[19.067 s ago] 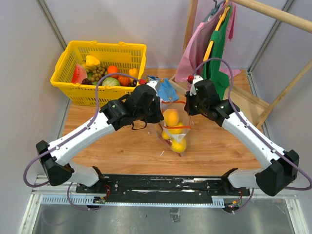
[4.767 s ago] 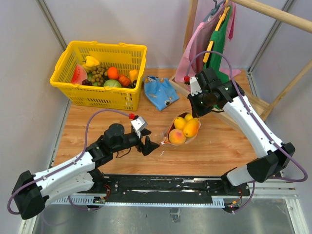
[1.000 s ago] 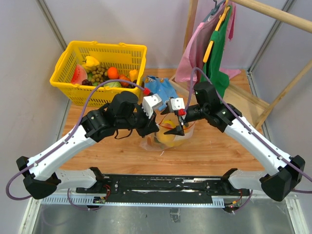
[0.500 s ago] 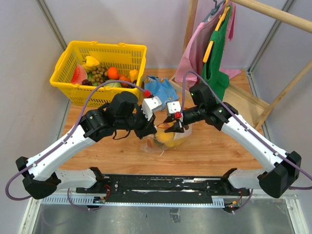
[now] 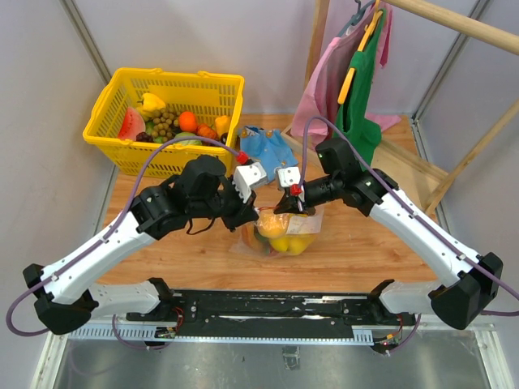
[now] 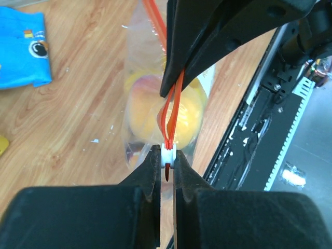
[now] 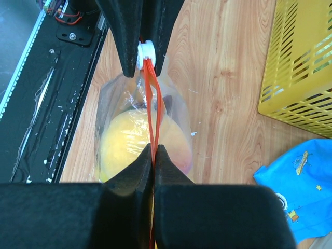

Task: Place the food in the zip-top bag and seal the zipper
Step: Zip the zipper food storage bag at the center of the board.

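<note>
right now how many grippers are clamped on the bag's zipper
2. The left gripper pinches the zipper at its white slider; the right gripper pinches it farther along.

Bag [image 7: 112, 98] clear; zipper [image 7: 151, 104] red-orange; basket [image 5: 162, 164] yellow; pouch [image 5: 264, 149] blue.

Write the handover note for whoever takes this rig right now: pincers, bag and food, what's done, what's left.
Left pincer: shut on the white slider at one end of the zipper.
Right pincer: shut on the zipper strip further along, facing the left one.
Zip-top bag: hangs from the strip between the two pincers; the food, yellow and orange-pink fruit, shows inside it.
Done: food bagged, zipper gripped at two spots.
Left: the strip's two halves stand apart between the pincers, so the mouth looks unsealed; probably draw the slider along to close it.
</note>
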